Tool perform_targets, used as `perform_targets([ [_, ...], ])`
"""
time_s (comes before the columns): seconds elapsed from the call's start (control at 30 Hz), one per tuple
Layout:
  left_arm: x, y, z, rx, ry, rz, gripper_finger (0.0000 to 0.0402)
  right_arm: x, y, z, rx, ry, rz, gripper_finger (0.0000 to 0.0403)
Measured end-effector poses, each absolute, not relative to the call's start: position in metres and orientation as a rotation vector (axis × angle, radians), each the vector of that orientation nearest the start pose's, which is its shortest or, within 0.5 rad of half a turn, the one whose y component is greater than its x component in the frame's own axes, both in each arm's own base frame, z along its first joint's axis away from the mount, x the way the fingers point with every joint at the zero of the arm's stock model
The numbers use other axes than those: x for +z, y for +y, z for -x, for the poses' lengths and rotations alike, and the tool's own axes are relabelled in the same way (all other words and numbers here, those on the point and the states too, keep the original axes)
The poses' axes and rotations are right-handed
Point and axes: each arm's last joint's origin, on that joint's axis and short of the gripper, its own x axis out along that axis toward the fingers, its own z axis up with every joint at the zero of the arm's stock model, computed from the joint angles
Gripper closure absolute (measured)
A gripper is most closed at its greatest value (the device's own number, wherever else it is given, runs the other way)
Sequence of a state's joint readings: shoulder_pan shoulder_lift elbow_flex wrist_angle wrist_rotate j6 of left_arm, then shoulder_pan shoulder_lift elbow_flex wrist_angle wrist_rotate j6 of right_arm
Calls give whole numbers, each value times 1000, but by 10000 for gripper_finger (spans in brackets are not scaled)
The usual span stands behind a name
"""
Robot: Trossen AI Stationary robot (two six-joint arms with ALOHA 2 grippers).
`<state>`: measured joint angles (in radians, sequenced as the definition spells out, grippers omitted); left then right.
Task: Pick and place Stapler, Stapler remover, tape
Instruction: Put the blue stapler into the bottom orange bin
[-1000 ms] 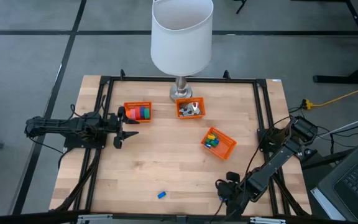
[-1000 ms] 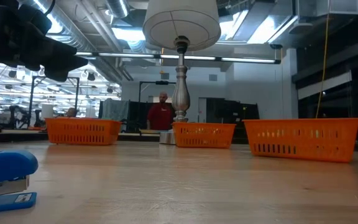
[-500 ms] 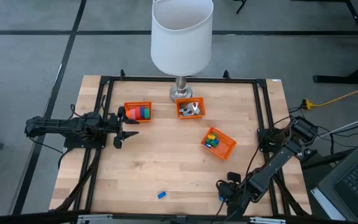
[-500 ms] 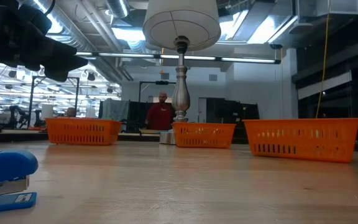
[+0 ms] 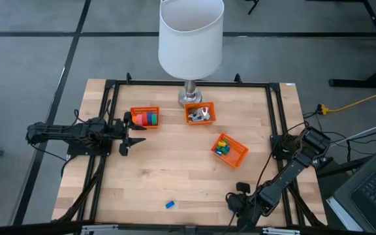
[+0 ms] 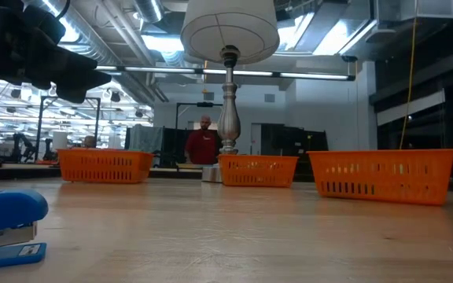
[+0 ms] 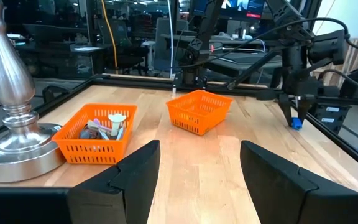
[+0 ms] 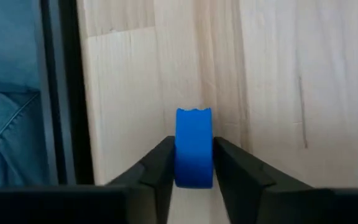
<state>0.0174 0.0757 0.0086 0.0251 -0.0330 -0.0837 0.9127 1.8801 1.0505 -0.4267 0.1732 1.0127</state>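
Note:
My right gripper [image 5: 235,203] stands near the table's near edge, right of centre, and is shut on a small blue thing [image 8: 193,146]; I cannot tell what kind it is. The left wrist view shows that gripper [image 7: 295,118] pointing down. A blue stapler [image 5: 170,204] lies flat on the table to its left, large in the low view [image 6: 6,228]. The tape rolls [image 5: 149,118], pink, red, blue and green, lie in the left orange basket [image 5: 134,117]. My left gripper [image 5: 136,130] hovers open beside that basket, holding nothing. My right gripper pinches the small blue thing between its two fingers, which lie on its two flat sides [image 8: 178,168]. The fingers come from above, pointing down. Whether the thing is clear of the table I cannot tell.
A middle basket [image 5: 200,114] holds pale silvery pieces. A tilted basket [image 5: 229,149] holds blue, green and yellow blocks. A white-shaded lamp [image 5: 190,39] stands at the far edge on its base [image 5: 189,99]. Black frame rails [image 5: 113,111] run along the table's sides. A person [image 6: 204,145] stands far behind.
My right arm has lowered slightly, and its gripper has closed further on the blue thing. The stapler and the baskets have stayed in place.

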Motion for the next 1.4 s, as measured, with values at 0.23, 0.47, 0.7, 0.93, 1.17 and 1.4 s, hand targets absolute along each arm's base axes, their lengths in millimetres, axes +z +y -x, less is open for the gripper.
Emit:
perform_targets([
  [0.23, 163, 3, -102, 52, 39, 84, 183, 130, 266, -223, -10, 1230, -256, 331],
  [0.47, 163, 3, -102, 52, 39, 83, 183, 140, 251, -252, -97, 1107, -236, 331],
  [0.7, 163, 3, -102, 52, 39, 84, 183, 144, 216, -279, -253, 1041, -187, 319],
  [0.93, 163, 3, -102, 52, 39, 83, 183, 158, 191, -296, -181, 1094, -241, 328],
  [1.17, 163, 3, -102, 52, 39, 83, 183, 212, 167, -283, -251, 949, -157, 322],
  [1.4, 163, 3, -102, 52, 39, 83, 183, 239, 143, -256, -531, 863, -224, 324],
])
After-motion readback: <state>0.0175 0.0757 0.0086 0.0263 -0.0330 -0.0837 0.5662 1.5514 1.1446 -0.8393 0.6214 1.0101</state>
